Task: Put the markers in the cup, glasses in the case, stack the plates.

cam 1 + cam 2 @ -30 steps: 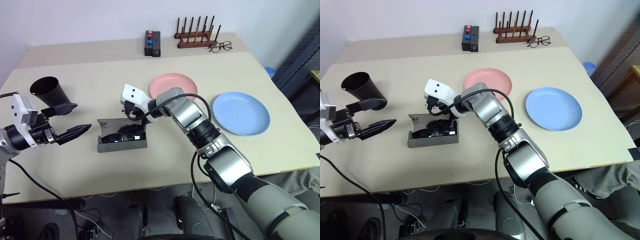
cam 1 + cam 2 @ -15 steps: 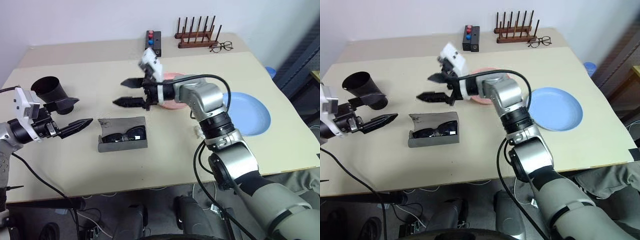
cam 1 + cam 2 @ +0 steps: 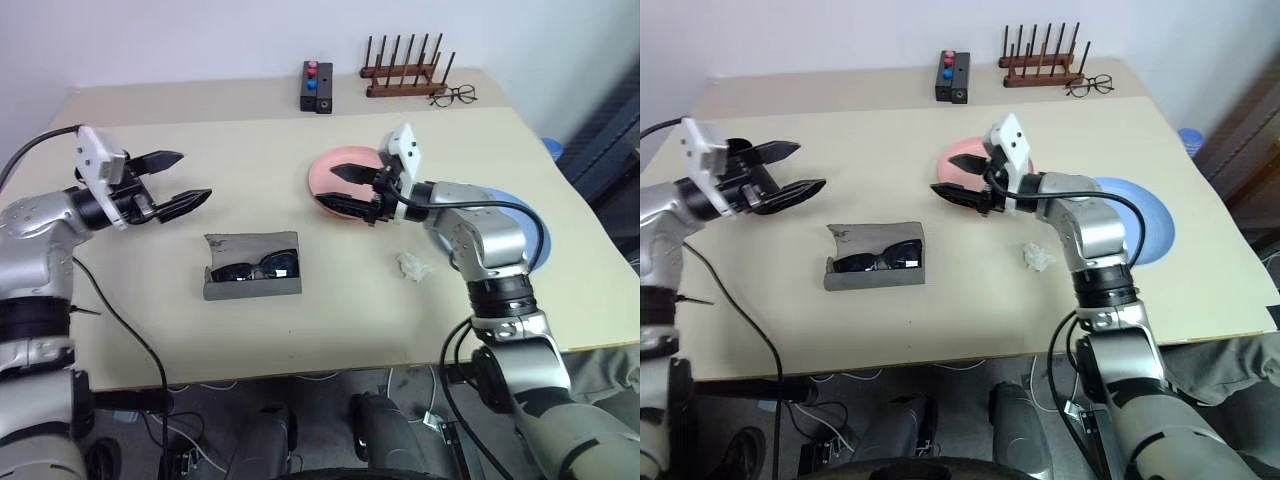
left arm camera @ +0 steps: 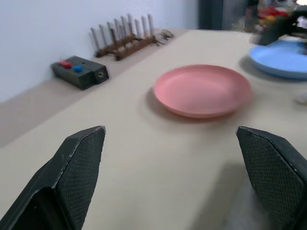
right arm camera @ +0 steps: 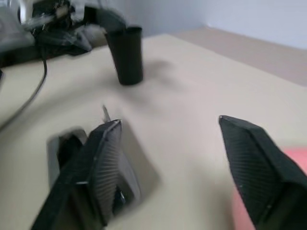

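2 plates (image 3: 345, 180) (1 pink, 1 blue), 1 case (image 3: 252, 281) w/ 1 glasses (image 3: 255, 270), both pincers (image 3: 172, 181) (image 3: 345, 188) apart, empty.

Bare beige tabletop (image 3: 330, 320) along the near edge, wide enough for either arm to pass. Mid-table: grey felt glasses case (image 3: 252, 280), lid up, black sunglasses (image 3: 252, 269) inside, free room on all sides. Right of it a small white tissue wad (image 3: 411, 265), then the salmon pink round plate (image 3: 340, 185) w/ the right gripper (image 3: 348, 188) hovering over its near rim. Light blue round plate (image 3: 1155, 225) is partly behind the right arm. Black button box (image 3: 317, 86) and wooden peg rack (image 3: 405, 70) line the back edge.
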{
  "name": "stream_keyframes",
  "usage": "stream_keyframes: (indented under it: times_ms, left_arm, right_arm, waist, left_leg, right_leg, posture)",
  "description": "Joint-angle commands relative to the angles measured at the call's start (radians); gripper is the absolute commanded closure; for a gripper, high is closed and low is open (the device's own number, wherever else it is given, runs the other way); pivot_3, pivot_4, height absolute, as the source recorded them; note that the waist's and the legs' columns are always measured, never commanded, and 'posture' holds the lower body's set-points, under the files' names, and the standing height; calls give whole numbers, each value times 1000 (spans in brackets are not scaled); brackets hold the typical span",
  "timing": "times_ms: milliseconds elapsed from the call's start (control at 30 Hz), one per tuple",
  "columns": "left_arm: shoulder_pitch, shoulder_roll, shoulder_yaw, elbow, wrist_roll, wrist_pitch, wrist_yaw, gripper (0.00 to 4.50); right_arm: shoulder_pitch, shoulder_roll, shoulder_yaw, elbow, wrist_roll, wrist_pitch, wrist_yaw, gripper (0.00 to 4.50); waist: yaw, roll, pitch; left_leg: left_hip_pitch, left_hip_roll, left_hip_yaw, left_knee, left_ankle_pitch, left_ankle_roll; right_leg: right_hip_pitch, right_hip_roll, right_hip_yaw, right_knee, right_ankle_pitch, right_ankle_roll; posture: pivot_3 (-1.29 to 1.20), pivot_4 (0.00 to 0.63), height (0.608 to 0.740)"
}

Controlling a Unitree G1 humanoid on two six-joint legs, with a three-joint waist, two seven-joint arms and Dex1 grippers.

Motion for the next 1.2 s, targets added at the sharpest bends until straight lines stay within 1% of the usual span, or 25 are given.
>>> stream_keyframes:
  times_ms: [33,100,167,233,333,400,433,467,500,567,700,833,967,1100,1167,1200]
  left_arm:
    - [-114,-38,-37,183,82,-134,4,0]
    - [-169,-63,-45,266,102,-175,-7,0]
    - [-219,-94,-52,337,113,-203,-28,0]
    - [-248,-107,-62,390,127,-214,-58,0]
    - [-270,-110,-83,448,159,-229,-102,0]
    - [-279,-111,-86,466,163,-204,-148,0]
    - [-279,-111,-90,471,173,-211,-155,539]
    - [-276,-111,-98,476,187,-231,-157,846]
    - [-268,-112,-111,479,205,-260,-157,1318]
    - [-259,-120,-128,487,233,-299,-144,2358]
    - [-245,-139,-139,489,255,-323,-137,4458]
    - [-224,-141,-163,498,295,-363,-119,4458]
    - [-217,-149,-162,504,301,-347,-116,4458]
    - [-204,-141,-183,489,309,-288,-187,4458]
    - [-196,-141,-176,471,294,-279,-221,4458]
    - [-198,-141,-169,465,282,-246,-235,4458]
  right_arm:
    - [4,-4,-43,-97,68,88,-63,1297]
    - [25,-27,-51,-138,132,153,-33,1297]
    - [41,-39,-70,-165,171,206,-50,769]
    - [63,-56,-64,-200,184,215,-54,13]
    - [92,-80,-31,-245,166,197,-68,13]
    - [100,-87,-22,-261,170,196,-73,13]
    - [103,-90,-20,-267,173,193,-74,0]
    - [103,-90,-21,-272,178,193,-76,0]
    - [102,-91,-22,-275,179,186,-80,0]
    - [103,-95,-20,-280,178,180,-83,0]
    - [105,-101,-4,-280,167,166,-88,0]
    - [105,-108,15,-281,153,143,-94,0]
    - [109,-112,28,-286,151,130,-96,0]
    - [108,-115,40,-282,145,118,-102,0]
    - [106,-115,42,-283,146,118,-105,0]
    - [106,-115,42,-283,146,117,-105,0]
  waist:
    - [-2,0,0]
    - [-8,0,0]
    - [-9,0,0]
    - [-9,0,0]
    - [-9,0,0]
    - [-9,0,0]
    - [-9,0,0]
    - [-8,0,0]
    - [-7,0,0]
    - [-6,-1,0]
    - [-4,-1,0]
    - [-7,0,0]
    - [-7,-1,0]
    - [-6,-1,0]
    - [-6,-1,0]
    - [-6,-1,0]
  left_leg:
    - [0,0,0,0,0,0]
    - [-1,0,1,1,0,0]
    - [-3,0,0,1,0,0]
    - [-4,1,0,1,0,0]
    - [-5,0,1,2,0,1]
    - [-5,0,1,2,0,1]
    - [-5,0,1,2,0,1]
    - [-5,0,1,2,0,1]
    - [-5,0,0,2,0,1]
    - [-5,0,0,3,0,1]
    - [-5,0,0,3,0,1]
    - [-5,0,0,3,0,1]
    - [-5,0,0,3,0,1]
    - [-5,0,0,4,0,1]
    - [-5,0,0,4,0,1]
    - [-5,0,0,4,0,1]
  right_leg:
    - [0,0,0,0,0,0]
    - [-1,0,0,1,0,0]
    - [-3,0,0,0,0,0]
    - [-3,0,0,0,0,0]
    - [-4,0,0,0,0,1]
    - [-4,0,0,0,0,1]
    - [-4,1,0,1,0,1]
    - [-4,1,0,1,0,1]
    - [-4,1,0,1,0,1]
    - [-4,1,0,1,0,1]
    - [-3,0,0,1,0,1]
    - [-4,1,0,1,0,1]
    - [-4,1,0,1,0,1]
    - [-4,1,0,1,0,1]
    - [-3,1,-1,1,0,1]
    - [-3,1,-1,1,0,1]
  posture:
    - [0,150,740]
    - [0,150,740]
    - [0,150,740]
    - [0,150,740]
    - [0,150,740]
    - [0,150,740]
    - [0,150,740]
    - [0,150,740]
    - [0,150,740]
    - [0,150,740]
    - [0,150,740]
    - [0,150,740]
    - [0,150,740]
    - [0,150,740]
    - [0,150,740]
    - [0,150,740]
